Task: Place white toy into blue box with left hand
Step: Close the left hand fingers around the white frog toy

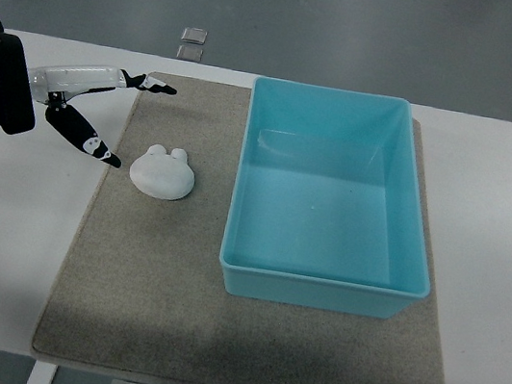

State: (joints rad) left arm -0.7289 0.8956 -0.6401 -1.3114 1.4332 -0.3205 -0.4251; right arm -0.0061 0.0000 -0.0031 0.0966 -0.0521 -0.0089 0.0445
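A white toy (163, 173), rounded with two small bumps on top, lies on the grey mat (168, 315) just left of the blue box (320, 292). The box stands empty on the mat's right half. My left hand (127, 119) reaches in from the left edge, its fingers spread and holding nothing. Its lower fingertip (106, 155) is a short way left of the toy, not touching it. The upper fingers (160, 87) point right, above the toy.
The mat lies on a white table (5, 240). Two small grey squares (192, 43) sit on the floor beyond the table's far edge.
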